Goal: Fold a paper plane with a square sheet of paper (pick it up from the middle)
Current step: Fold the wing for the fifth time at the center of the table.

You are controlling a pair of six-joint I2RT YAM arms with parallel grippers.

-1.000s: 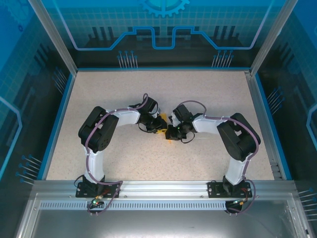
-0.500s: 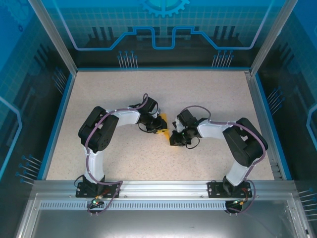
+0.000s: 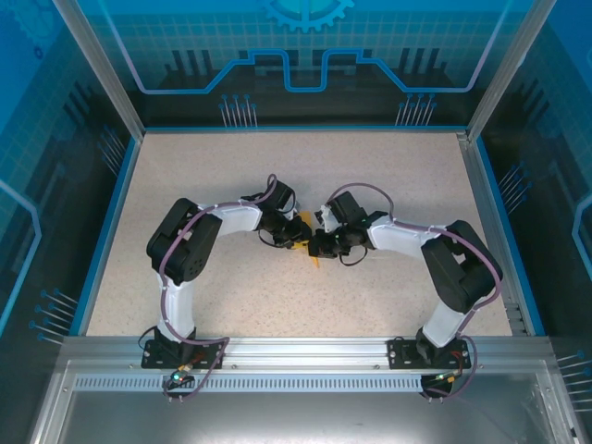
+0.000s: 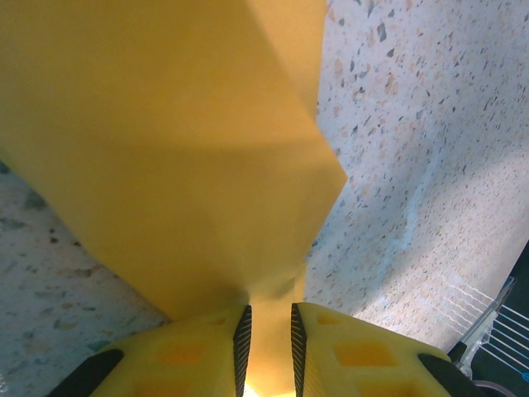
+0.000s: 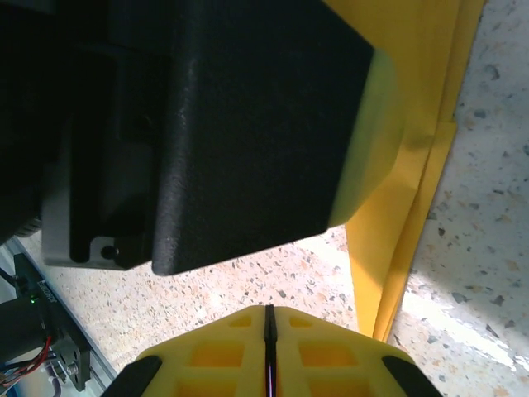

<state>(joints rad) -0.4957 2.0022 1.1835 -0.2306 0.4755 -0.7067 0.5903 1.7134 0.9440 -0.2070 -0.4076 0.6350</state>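
Two left fingers (image 4: 190,356) press on the folded paper (image 4: 165,149); right fingers (image 5: 215,356), pressed together empty, sit just beside it.

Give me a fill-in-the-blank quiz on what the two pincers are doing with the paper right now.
The left pincer is ____ on the paper.
The right pincer is shut and holds ____.
The paper's layered edges show it is already ____.
Missing words: pressing, nothing, folded.
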